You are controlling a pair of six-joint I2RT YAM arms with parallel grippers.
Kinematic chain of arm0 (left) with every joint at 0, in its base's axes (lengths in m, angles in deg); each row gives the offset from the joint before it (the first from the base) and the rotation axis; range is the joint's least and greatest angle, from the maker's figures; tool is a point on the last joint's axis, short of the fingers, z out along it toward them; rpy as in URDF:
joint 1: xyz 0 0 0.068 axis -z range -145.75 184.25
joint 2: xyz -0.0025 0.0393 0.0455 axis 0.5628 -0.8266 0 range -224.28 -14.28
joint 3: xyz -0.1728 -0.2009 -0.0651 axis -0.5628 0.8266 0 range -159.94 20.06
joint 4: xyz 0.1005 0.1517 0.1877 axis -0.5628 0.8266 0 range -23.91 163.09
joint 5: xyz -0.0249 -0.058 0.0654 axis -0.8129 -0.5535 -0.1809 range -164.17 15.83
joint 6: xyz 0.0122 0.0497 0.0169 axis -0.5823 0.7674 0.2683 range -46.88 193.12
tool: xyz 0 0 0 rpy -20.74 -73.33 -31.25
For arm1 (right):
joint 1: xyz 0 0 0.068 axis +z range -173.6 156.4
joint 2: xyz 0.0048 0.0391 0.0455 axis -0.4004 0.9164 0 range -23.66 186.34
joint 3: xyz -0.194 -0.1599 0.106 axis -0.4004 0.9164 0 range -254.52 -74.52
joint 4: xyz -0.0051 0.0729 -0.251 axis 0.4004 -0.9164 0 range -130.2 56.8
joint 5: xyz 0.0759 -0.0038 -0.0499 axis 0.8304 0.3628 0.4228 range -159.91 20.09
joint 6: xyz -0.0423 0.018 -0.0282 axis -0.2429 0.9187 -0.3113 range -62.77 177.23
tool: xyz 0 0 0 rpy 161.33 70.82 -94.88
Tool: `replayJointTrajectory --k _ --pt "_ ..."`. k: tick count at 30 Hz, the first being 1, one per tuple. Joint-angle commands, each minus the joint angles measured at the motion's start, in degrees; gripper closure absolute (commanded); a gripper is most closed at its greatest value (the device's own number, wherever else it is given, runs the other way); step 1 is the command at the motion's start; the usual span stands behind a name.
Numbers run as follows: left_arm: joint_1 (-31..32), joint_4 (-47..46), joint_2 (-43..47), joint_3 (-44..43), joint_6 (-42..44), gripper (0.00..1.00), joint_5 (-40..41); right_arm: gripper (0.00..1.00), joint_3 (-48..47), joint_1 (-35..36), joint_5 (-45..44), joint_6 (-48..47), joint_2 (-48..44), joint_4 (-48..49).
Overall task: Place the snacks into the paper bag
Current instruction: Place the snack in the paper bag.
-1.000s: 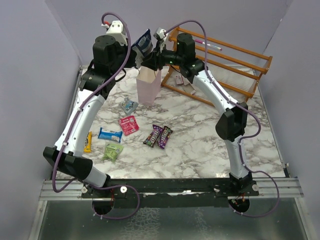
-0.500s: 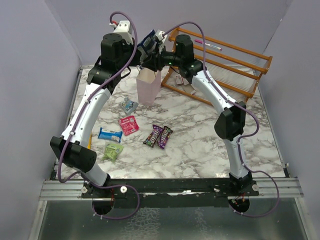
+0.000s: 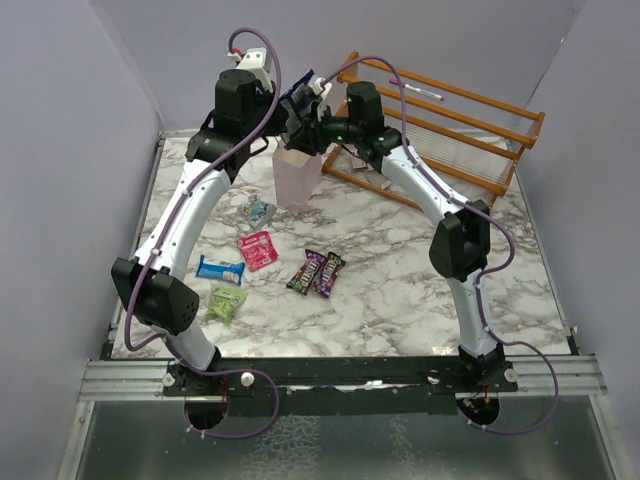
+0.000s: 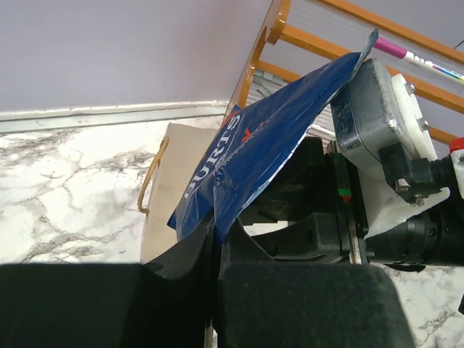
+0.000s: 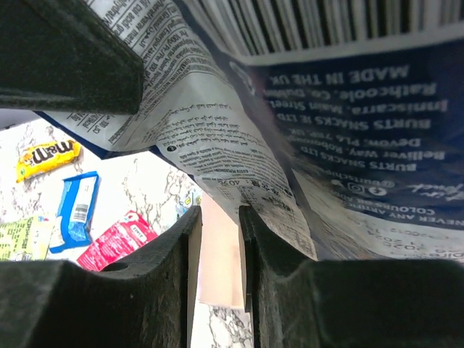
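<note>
The crisps bag (image 3: pixel 297 92) is hanging tilted above the paper bag (image 3: pixel 298 180), which is standing upright on the desk (image 3: pixel 400 270). The left hand (image 4: pixel 216 226) is pinching the crisps bag's upper corner, fingers pressed together. The right hand (image 5: pixel 220 212) is meeting its lower end with a narrow gap showing between the fingers; whether it is gripping, I cannot tell. Nearer than the paper bag, a blue packet (image 3: pixel 260 211), a red wrapper (image 3: pixel 257 250), a blue-white wrapper (image 3: pixel 220 269), a green wrapper (image 3: pixel 227 302) and two brown bars (image 3: pixel 317 272) are lying loose. The rack (image 3: pixel 450 120) is sitting just right of the paper bag.

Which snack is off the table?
The big blue crisps bag, pinched in the left pincer above the paper bag; the other snacks lie on the table.
</note>
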Motion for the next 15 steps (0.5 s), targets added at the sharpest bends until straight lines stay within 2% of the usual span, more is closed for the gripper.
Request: replayJointTrajectory --k 1,15 --pt "0.3 -1.0 -1.0 -2.6 -1.9 1.00 1.5 0.73 1.5 -0.6 -0.6 -1.5 -4.4 0.7" --pt "0.2 -0.4 -2.8 -3.0 -1.9 1.00 2.8 0.73 5.0 -1.1 2.6 -4.1 -10.3 -0.3"
